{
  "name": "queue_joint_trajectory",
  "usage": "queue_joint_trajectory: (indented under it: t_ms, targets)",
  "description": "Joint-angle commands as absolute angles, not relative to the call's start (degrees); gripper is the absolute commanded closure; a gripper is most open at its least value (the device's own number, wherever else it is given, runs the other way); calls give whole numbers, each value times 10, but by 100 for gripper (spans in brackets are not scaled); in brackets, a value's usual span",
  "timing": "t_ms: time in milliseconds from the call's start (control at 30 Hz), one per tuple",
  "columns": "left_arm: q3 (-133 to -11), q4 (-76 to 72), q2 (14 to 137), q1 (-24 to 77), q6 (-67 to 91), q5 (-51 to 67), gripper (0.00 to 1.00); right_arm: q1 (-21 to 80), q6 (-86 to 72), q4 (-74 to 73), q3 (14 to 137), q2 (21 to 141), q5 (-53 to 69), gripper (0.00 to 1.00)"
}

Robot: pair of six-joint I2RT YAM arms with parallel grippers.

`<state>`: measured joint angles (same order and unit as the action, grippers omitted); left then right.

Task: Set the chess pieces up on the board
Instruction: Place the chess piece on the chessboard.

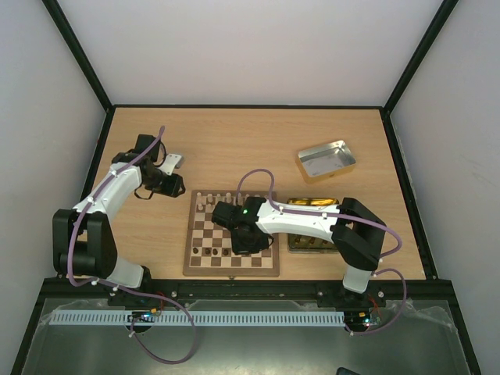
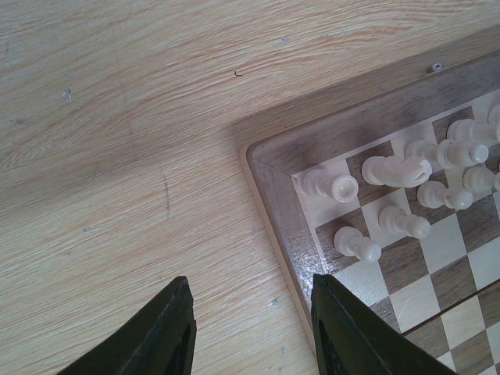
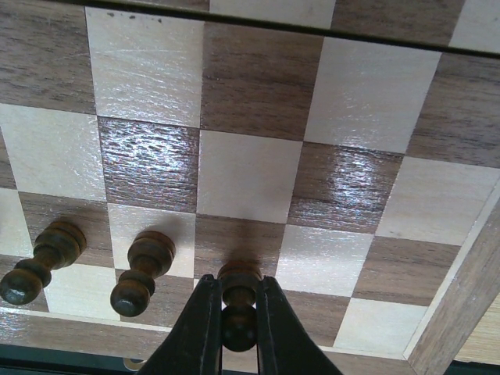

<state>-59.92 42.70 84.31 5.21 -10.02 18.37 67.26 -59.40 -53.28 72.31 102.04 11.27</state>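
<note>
The right claw (image 3: 238, 293) pinches a dark pawn (image 3: 239, 324), two other pawns (image 3: 141, 269) just left of it. The left claw (image 2: 251, 281) hangs spread and empty beside the board (image 2: 277, 203) corner.

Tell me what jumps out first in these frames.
The right gripper is clamped on a dark pawn at the near edge of the board, beside two more dark pawns. Pale pieces crowd the board's far-left corner, where the open, empty left gripper hovers at the border. A silver tin lies open on the table, far right.
</note>
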Motion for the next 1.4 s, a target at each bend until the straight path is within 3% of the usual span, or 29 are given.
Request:
queue_joint_trajectory:
  t_ms: [0, 333, 667, 867, 1367]
  targets:
    - [-591, 426, 831, 53, -98, 187, 58, 677, -597, -540, 731, 1028, 105, 93]
    - [-590, 426, 829, 53, -99, 188, 58, 677, -597, -539, 733, 1029, 104, 85]
    - [-588, 425, 827, 53, -99, 188, 58, 677, -597, -539, 735, 1028, 104, 84]
    - [-587, 425, 826, 54, -99, 188, 58, 675, -599, -542, 737, 1021, 94, 74]
    - [-587, 426, 824, 53, -100, 187, 58, 672, -591, -520, 731, 1020, 119, 81]
